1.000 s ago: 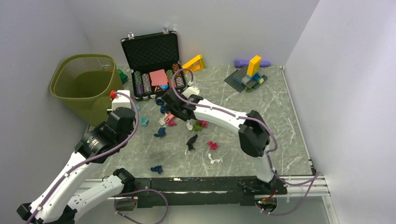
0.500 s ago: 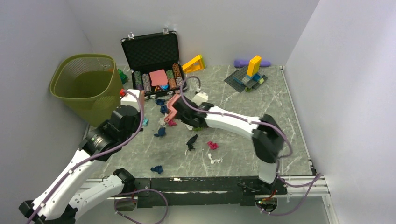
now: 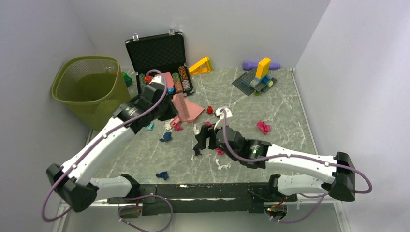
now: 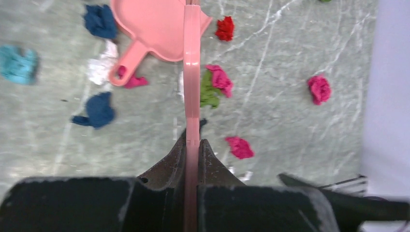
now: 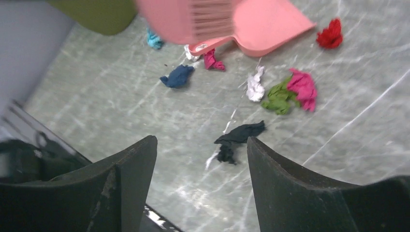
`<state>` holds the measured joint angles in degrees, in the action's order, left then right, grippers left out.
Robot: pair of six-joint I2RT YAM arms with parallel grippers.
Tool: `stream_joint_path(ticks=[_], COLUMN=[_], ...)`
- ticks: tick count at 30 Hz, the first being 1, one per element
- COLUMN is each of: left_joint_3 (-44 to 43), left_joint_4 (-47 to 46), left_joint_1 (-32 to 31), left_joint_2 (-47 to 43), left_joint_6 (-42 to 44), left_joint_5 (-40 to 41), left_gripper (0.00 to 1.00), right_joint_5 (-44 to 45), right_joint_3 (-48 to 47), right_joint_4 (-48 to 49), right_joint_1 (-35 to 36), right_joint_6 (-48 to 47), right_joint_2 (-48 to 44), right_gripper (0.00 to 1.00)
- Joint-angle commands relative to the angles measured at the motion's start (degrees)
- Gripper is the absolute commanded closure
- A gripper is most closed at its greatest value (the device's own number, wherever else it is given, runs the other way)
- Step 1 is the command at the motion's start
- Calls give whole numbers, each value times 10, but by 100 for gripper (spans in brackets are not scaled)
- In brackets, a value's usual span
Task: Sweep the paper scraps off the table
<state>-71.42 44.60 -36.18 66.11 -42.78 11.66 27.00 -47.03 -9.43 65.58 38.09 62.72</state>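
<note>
No legible text, labels, brands or numbers are showing in any view. The poker chips (image 3: 180,79) in the black case (image 3: 154,50) are showing only stripes, too small to resolve any markings. The green bin (image 3: 87,94) and the arm housings are carrying nothing readable.

The top camera looks down from high behind the near edge, taking in the whole table (image 3: 300,106). Both wrist cameras look down from close range at its middle, sharing the pink dustpan (image 4: 154,24) and nearby paper scraps (image 5: 302,89).
</note>
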Motion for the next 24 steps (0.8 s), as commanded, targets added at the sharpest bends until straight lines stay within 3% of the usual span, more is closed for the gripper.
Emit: stream_joint_path(ticks=[1, 5, 8, 11, 24], left_joint_3=[-65, -84, -79, -74, -113], left_joint_4=[14, 46, 39, 31, 69], left_joint_1=[1, -9, -24, -37, -72], left_joint_2=[74, 118, 128, 130, 113], left_joint_6=[-143, -203, -223, -241, -246], left_joint_5=[-79, -102, -111, -123, -157], left_gripper=[100, 100, 100, 100, 100], right_joint_5=[134, 162, 161, 155, 227], right_joint_3=[-34, -13, 13, 37, 32], right_joint_4=[43, 115, 182, 232, 264], right_joint_1=[75, 98, 109, 116, 115], right_joint_6=[-192, -281, -353, -415, -479], right_joint_2=[13, 18, 21, 29, 100], right_gripper=[28, 28, 37, 37, 40])
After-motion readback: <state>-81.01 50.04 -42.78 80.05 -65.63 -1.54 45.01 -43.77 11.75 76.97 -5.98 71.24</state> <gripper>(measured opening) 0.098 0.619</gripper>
